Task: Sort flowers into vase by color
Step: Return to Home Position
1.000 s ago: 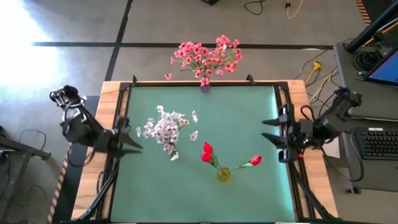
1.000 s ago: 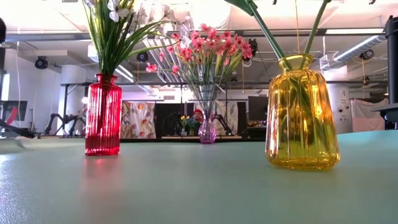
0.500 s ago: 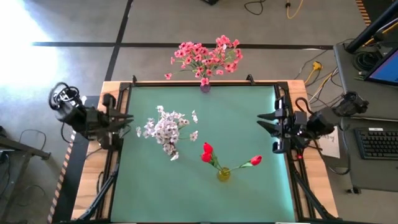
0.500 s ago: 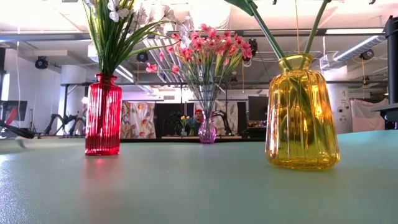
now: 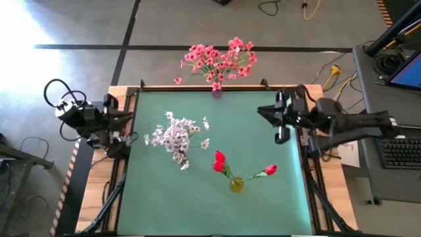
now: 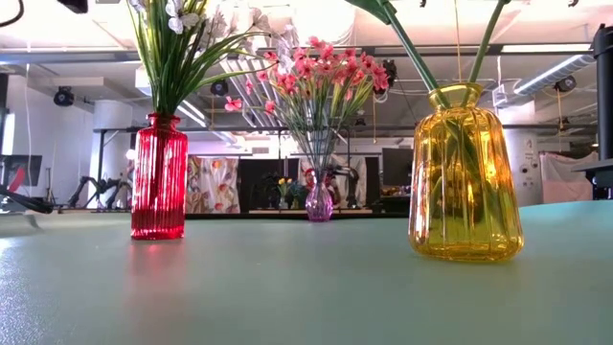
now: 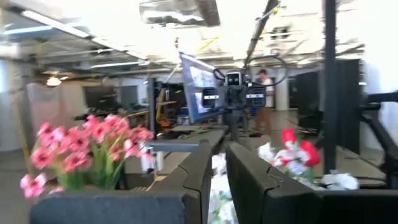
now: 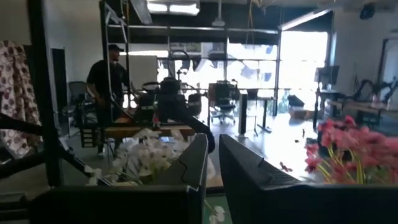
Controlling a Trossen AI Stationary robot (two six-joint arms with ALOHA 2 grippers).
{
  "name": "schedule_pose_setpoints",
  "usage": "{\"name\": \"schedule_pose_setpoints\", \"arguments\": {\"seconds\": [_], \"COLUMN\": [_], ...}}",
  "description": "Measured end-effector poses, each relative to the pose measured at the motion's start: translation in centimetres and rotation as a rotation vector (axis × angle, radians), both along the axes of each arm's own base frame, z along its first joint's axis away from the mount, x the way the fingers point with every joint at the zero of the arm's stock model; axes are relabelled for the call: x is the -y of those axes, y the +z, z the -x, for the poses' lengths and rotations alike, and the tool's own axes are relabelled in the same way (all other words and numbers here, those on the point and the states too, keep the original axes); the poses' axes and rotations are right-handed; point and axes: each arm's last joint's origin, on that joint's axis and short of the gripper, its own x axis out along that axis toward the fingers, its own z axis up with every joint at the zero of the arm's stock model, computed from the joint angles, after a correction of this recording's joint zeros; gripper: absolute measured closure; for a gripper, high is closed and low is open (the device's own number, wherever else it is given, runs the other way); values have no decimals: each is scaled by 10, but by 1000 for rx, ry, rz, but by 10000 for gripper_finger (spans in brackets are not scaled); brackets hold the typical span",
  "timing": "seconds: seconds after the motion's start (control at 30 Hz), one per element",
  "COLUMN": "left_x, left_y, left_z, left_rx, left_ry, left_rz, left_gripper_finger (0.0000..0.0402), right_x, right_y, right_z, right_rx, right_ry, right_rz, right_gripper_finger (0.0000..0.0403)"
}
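Here left gripper (image 7: 219, 150) and right gripper (image 8: 213, 142) hang narrowly gapped, empty, at opposite table (image 5: 253, 148) edges

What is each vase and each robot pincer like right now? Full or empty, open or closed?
Red vase: upright, holding white flowers.
Yellow vase: upright, holding two red flowers.
Purple vase: upright at the far edge, holding pink flowers.
Left pincer: shut, empty, at the table's left edge.
Right pincer: shut, empty, at the table's right edge.
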Motion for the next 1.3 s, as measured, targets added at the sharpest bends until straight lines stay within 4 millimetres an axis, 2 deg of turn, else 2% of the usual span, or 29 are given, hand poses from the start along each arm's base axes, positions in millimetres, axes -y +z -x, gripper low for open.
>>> {"name": "schedule_pose_setpoints", "arguments": {"seconds": [0.33, 0.8, 0.87, 1.0, 1.03, 1.23, 1.3], "left_x": [-2, 6, 2, -13, -13, -7, -6], "left_y": [-23, -39, -39, -38, -40, -57, -56], "left_z": [0, -8, -7, 3, 3, -3, -4], "left_rx": [4, -46, -63, -151, -173, -210, -198], "left_ry": [39, 36, 139, 619, 655, 650, 562], "left_rz": [47, 54, 120, 263, 240, 161, 155], "left_gripper_finger": [366, 366, 366, 366, 366, 366, 366], "right_x": [30, 35, 35, 35, 35, 34, 34], "right_y": [-9, -39, -42, -48, -51, -75, -84], "right_z": [-2, -5, -4, -3, -3, -2, 1], "right_rx": [-27, -71, -77, -89, -94, -87, -75], "right_ry": [28, 23, 23, 22, 22, 22, 27], "right_rz": [-22, -28, -29, -32, -33, -23, -21], "right_gripper_finger": [369, 369, 369, 369, 369, 369, 369]}}
